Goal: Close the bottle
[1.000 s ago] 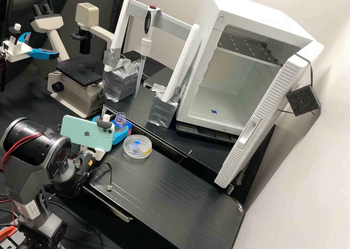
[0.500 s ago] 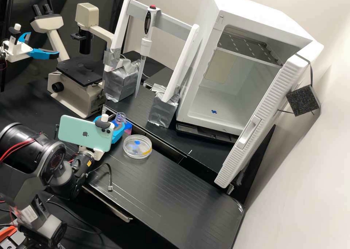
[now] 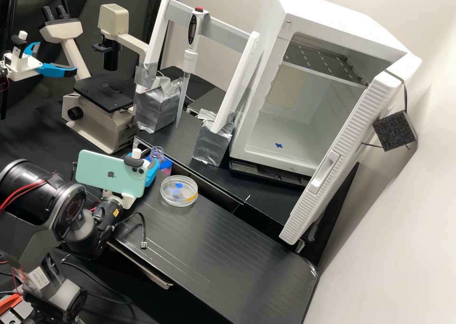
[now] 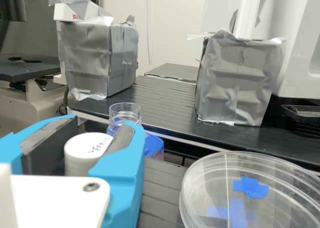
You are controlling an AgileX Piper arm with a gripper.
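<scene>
By the lower platform's far left corner: the gripper (image 3: 155, 161), just beside the bottle (image 3: 156, 155).
Blue fingers (image 4: 131, 163): parted by the width of the white cap (image 4: 83, 148), which they grip between their dark pads.
Bottle: upright, its clear threaded neck bare, just beyond the fingertips; cap and neck are apart.
Petri dish (image 3: 179, 191): on the lower platform (image 3: 223, 248), near its far edge, to the right of the gripper.
Phone (image 3: 110, 174): mint green, clamped to the arm behind the fingers.
Pipette (image 3: 191, 55): hanging upright from a white stand (image 3: 237, 79) whose feet are wrapped in silver tape.
White cabinet (image 3: 332, 15): door (image 3: 339, 157) open, right of the stand.
Microscope (image 3: 97, 122): left of the stand.
</scene>
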